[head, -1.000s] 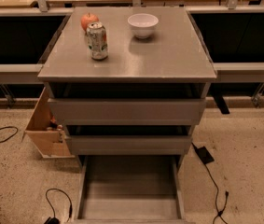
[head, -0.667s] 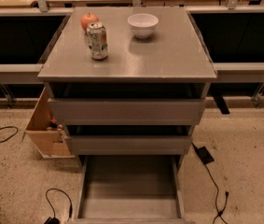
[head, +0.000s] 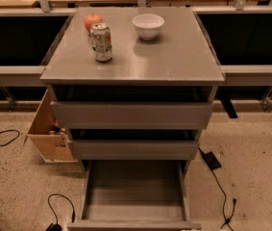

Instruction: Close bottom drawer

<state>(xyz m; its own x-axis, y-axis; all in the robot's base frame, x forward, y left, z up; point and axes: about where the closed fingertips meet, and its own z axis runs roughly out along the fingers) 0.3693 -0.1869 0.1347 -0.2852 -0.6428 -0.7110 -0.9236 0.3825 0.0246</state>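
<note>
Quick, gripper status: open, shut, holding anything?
The gripper is nowhere in the camera view, but it is shut; whether it holds anything cannot be told; the bottom drawer stands pulled out, with the gripper pushing it.

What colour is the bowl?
The bowl is white, seen in the camera view; the gripper is not in view.

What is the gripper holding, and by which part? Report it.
It cannot be told: the gripper is out of the camera view. It pushes the handle-less grey bottom drawer, which stands pulled out.
</note>
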